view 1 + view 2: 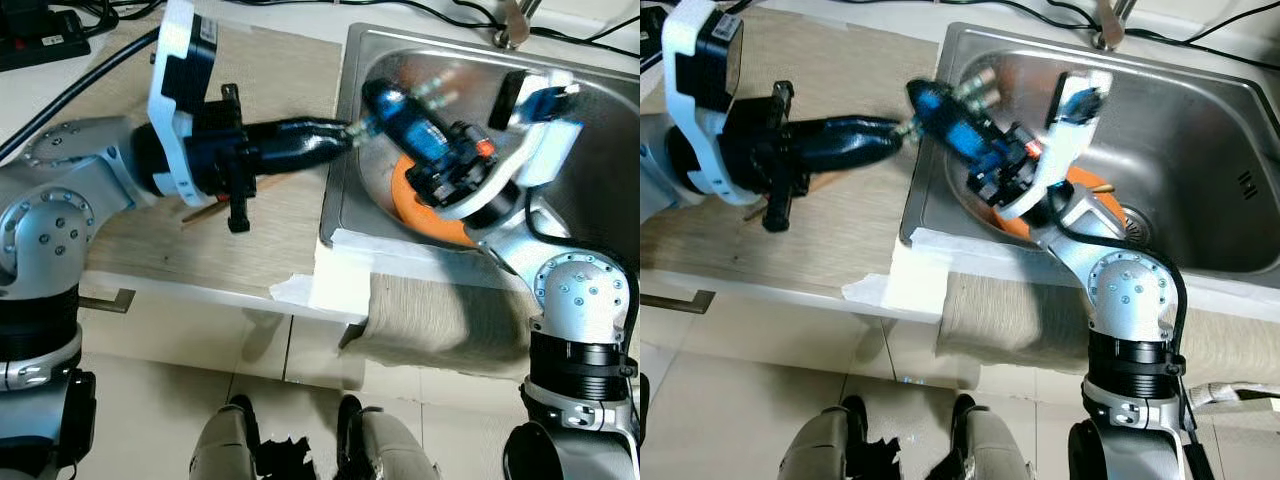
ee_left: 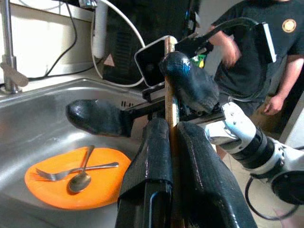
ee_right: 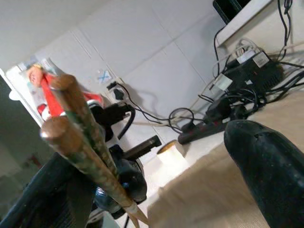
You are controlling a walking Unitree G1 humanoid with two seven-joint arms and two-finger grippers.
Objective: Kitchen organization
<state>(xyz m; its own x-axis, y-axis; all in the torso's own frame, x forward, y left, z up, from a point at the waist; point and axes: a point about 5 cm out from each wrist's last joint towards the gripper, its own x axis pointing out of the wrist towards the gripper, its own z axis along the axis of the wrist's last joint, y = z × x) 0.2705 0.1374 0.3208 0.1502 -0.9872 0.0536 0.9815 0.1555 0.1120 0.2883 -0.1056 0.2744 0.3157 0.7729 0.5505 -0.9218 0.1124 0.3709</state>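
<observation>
My left gripper (image 1: 345,135) reaches from the wooden counter to the sink's left rim and is shut on a pair of wooden chopsticks (image 2: 170,95). Their brown tips (image 3: 59,107) stick out past its fingers. My right gripper (image 1: 390,100) hovers over the sink, open, with its two black fingers (image 2: 95,116) on either side of the chopstick tips and apart from them. Below, in the steel sink (image 1: 340,190), lies an orange plate (image 2: 109,192) holding a fork (image 2: 71,172) and a spoon (image 2: 80,181).
A faucet (image 1: 512,30) stands behind the sink. A power strip (image 1: 40,40) and cables lie at the counter's back left. A beige towel (image 1: 430,320) and a white cloth (image 1: 335,280) hang over the front edge. A person in a dark shirt (image 2: 251,57) stands nearby.
</observation>
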